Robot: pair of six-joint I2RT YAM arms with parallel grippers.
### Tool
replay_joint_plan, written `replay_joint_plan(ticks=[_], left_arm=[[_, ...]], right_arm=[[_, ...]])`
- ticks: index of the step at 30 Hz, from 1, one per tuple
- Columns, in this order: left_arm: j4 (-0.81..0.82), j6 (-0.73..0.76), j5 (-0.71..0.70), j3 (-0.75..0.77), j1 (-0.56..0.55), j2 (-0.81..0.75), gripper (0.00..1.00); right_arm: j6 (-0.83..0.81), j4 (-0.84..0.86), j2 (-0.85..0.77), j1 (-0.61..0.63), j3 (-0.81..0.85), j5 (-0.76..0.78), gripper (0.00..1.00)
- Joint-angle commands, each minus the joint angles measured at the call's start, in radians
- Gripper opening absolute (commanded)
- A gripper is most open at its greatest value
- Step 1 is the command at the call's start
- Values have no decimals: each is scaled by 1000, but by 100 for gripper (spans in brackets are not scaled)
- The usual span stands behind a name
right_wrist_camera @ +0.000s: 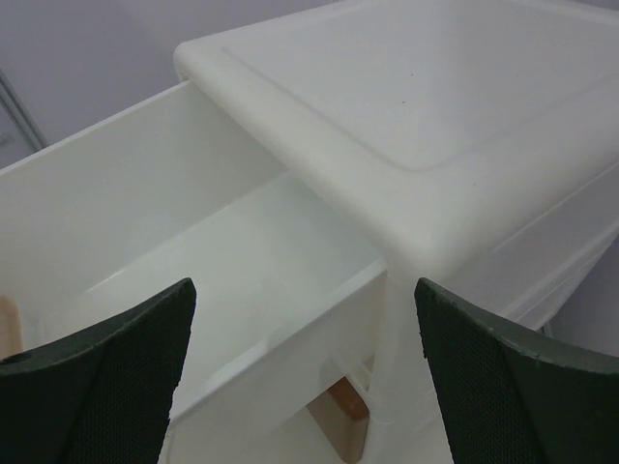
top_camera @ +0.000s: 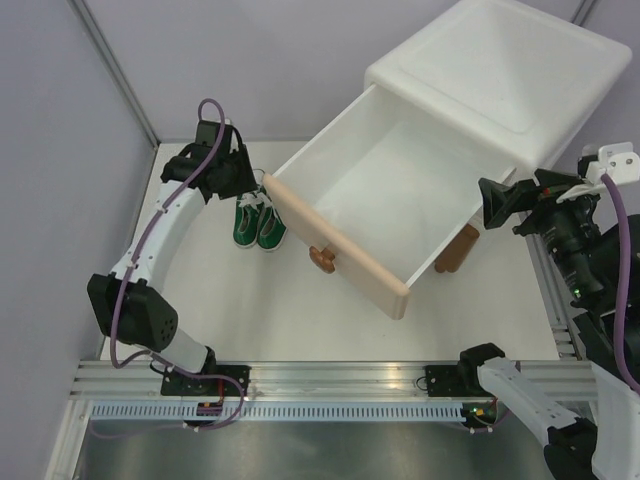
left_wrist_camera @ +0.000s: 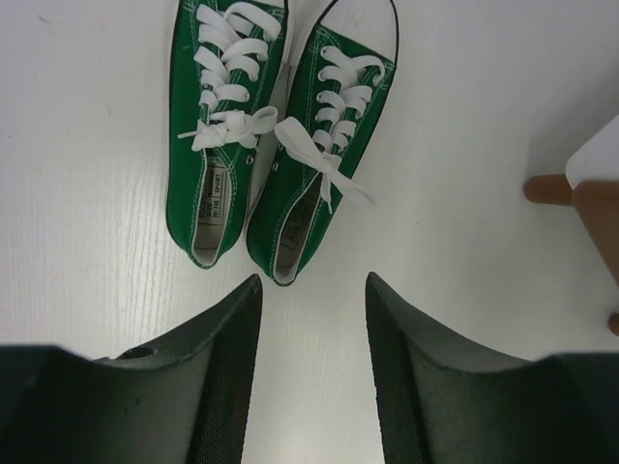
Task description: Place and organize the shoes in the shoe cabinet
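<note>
A pair of green shoes (top_camera: 258,222) with white laces lies side by side on the white table, left of the open drawer. In the left wrist view the two green shoes (left_wrist_camera: 221,145) (left_wrist_camera: 319,145) point away from me, heels just ahead of my fingertips. My left gripper (top_camera: 242,188) (left_wrist_camera: 314,282) hovers behind the heels, partly open, with only bare table between its fingers. The white shoe cabinet (top_camera: 500,70) (right_wrist_camera: 435,97) stands at the back right with its beige-fronted upper drawer (top_camera: 335,245) pulled out and empty. My right gripper (top_camera: 490,203) (right_wrist_camera: 305,285) hangs open at the drawer's right side, holding nothing.
A brown bear-shaped knob (top_camera: 322,258) sticks out of the drawer front. A brown cabinet foot (top_camera: 455,250) (left_wrist_camera: 551,187) rests on the table under the drawer. Grey walls close off the left and back; an aluminium rail (top_camera: 330,380) runs along the near edge.
</note>
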Motion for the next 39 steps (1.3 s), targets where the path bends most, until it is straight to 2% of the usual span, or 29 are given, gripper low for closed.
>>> replay_joint_plan(ticks=[1, 5, 12, 21, 34, 37, 39], left_arm=[[84, 14, 49, -38, 4, 32, 50], [124, 9, 100, -70, -5, 96, 46], [174, 9, 94, -130, -53, 173, 45], [217, 8, 82, -129, -77, 308, 45], [231, 2, 2, -138, -116, 463, 44], [239, 2, -1, -144, -120, 480, 42], [243, -1, -1, -146, -122, 487, 32]], right_arm=[[24, -1, -28, -1, 2, 16, 97], [47, -16, -54, -1, 1, -2, 97], [63, -25, -89, 1, 2, -43, 97], [55, -25, -100, 5, -7, -22, 97], [35, -32, -103, 20, -24, 15, 97], [32, -30, -109, 22, -38, 19, 97], [32, -28, -112, 22, -45, 21, 96]])
